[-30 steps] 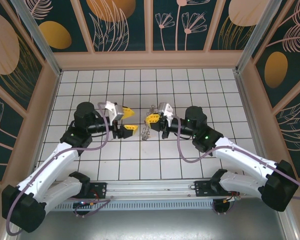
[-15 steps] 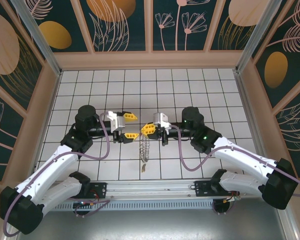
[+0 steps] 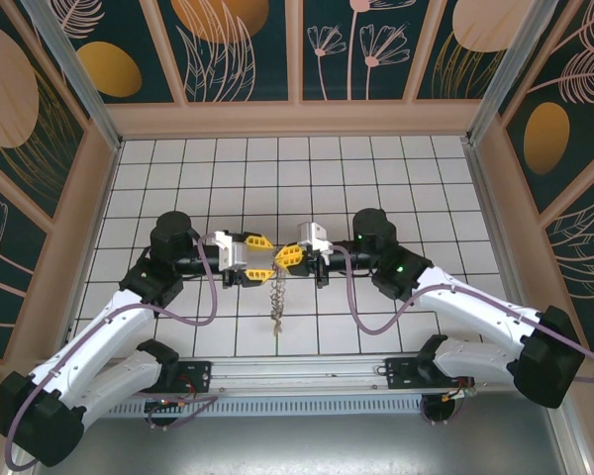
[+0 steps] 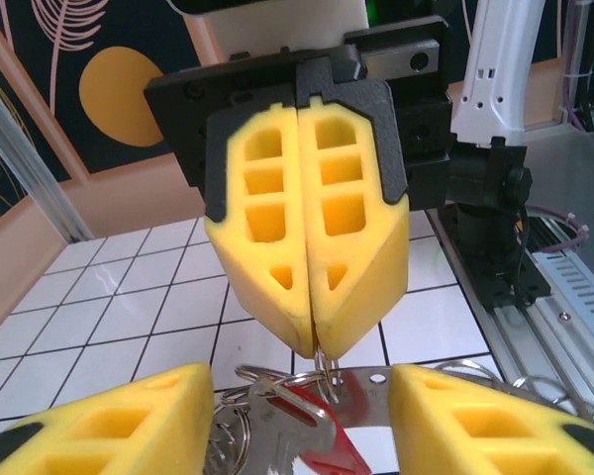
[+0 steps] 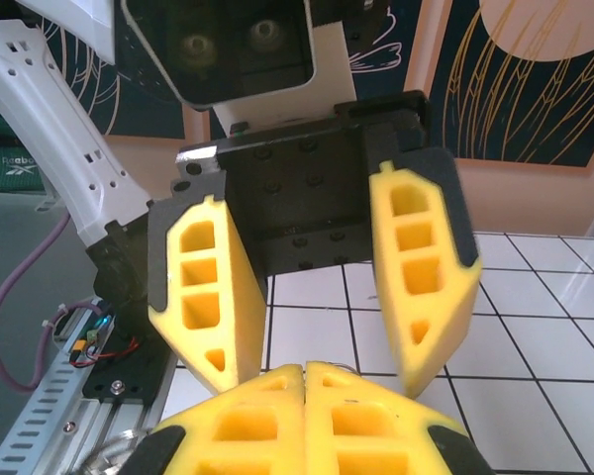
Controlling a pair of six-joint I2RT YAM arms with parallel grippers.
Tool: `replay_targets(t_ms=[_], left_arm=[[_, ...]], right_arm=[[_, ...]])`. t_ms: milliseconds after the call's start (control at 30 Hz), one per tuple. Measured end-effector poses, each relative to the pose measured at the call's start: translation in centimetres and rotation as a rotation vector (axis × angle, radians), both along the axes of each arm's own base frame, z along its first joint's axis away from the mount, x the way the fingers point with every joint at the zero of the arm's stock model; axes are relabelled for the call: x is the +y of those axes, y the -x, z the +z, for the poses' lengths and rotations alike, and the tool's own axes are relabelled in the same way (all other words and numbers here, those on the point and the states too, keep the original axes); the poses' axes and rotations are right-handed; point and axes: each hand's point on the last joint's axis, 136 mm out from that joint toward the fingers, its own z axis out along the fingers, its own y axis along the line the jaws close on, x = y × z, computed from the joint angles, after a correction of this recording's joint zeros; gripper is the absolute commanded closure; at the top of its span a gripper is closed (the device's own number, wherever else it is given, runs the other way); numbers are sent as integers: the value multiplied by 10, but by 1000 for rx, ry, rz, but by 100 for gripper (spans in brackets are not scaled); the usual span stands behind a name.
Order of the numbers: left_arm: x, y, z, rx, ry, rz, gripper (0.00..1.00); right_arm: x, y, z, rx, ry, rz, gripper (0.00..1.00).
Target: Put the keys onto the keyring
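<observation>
My right gripper (image 3: pixel 280 259) is shut on a thin wire loop at the top of the keyring (image 3: pixel 275 297). The keyring hangs below it as a chain of metal pieces over the tiles. In the left wrist view the right gripper (image 4: pixel 317 341) faces the camera and pinches that loop. Under it hang a flat grey plate of the keyring (image 4: pixel 371 391) and the silvery key (image 4: pixel 277 416) with its red tag (image 4: pixel 332 440). My left gripper (image 4: pixel 299 388) stands open, one finger on each side of the key and plate. In the right wrist view its fingers (image 5: pixel 208 297) flank my shut right gripper (image 5: pixel 305 374).
White tiled floor (image 3: pixel 376 168) inside patterned walls. The two grippers meet tip to tip at the centre. A metal rail (image 3: pixel 297 374) and both arm bases run along the near edge.
Both grippers have moved a little toward the near edge, the right one also toward the left one. The keyring now hangs long under the right gripper. The left fingers have narrowed round the key.
</observation>
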Motion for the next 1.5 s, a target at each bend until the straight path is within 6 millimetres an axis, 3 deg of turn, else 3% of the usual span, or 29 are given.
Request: replay_targets(t_ms=[600, 900, 1267, 1500], left_arm=[[0, -3, -7, -8, -21, 11, 76], [-1, -3, -10, 17, -26, 15, 100], [-1, -13, -14, 73, -36, 68, 100], [-1, -22, -15, 98, -41, 126, 100]], right_arm=[[5, 1, -1, -2, -9, 12, 100], [6, -3, -1, -2, -10, -5, 100], [6, -11, -5, 3, 8, -50, 100], [4, -16, -9, 11, 40, -75, 78]])
